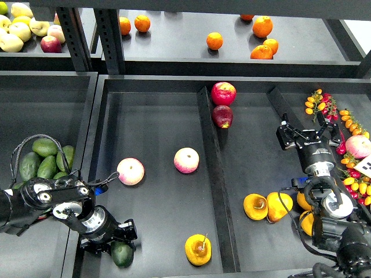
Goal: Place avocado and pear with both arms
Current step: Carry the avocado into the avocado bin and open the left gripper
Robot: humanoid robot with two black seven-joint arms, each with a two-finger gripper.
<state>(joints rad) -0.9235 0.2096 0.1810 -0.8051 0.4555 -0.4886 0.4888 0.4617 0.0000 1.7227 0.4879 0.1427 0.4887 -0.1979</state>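
Note:
A dark green avocado sits at the tip of my left gripper, low over the front left corner of the black tray. The gripper looks shut on it, though its fingers are mostly hidden. A golden pear with a brown stem lies on the tray floor right of the avocado, near the front edge. My right gripper is open and empty, pointing away over the right compartment, well clear of the pear.
Two pink-yellow apples lie mid-tray. A divider splits the tray; red apples and more pears lie to its right. An avocado pile lies at left, oranges on the shelf and small fruits at right.

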